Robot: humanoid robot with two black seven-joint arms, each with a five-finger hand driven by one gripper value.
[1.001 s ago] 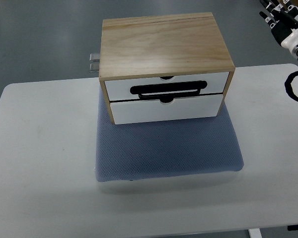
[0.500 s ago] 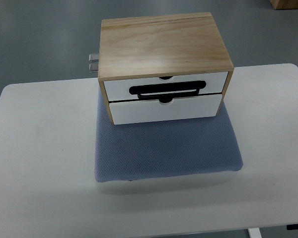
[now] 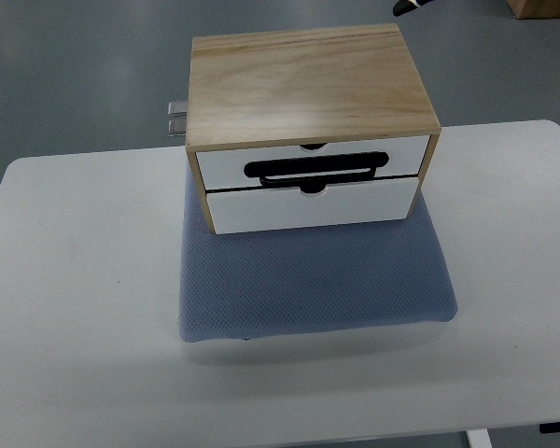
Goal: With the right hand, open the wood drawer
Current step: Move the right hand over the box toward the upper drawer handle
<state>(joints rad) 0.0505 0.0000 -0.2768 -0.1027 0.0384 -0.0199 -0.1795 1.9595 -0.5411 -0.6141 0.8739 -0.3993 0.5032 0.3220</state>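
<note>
A small wooden drawer cabinet (image 3: 308, 84) stands on the far half of a white tabletop (image 3: 75, 280), roughly midway between its left and right edges, its back reaching the far edge. Two white drawer fronts face the near edge, one above the other. The upper drawer (image 3: 313, 161) carries a long black handle (image 3: 315, 169) running across most of its width; the lower drawer (image 3: 313, 206) has only a small dark notch at the middle of its top edge. Both fronts sit flush in the pale wood frame, so both drawers are closed. The cabinet's flat top shows light grain with a thin dark line near its rear edge.

The cabinet rests on the far part of a blue-grey textured mat (image 3: 313, 280), which spreads out in front of it toward the near edge of the tabletop and lies flat. A small metal fitting (image 3: 177, 117) juts from the cabinet's left side, near its back corner.

Beyond the tabletop, grey floor fills the background. At the very top of the view, right of centre, a dark object (image 3: 413, 7) pokes in past the edge; it is a fingertip of the right robot hand. A tan box corner (image 3: 543, 7) shows in the top right corner.

The left robot hand is out of view and only a fingertip of the right one shows, so whether their fingers are spread or curled cannot be told.
</note>
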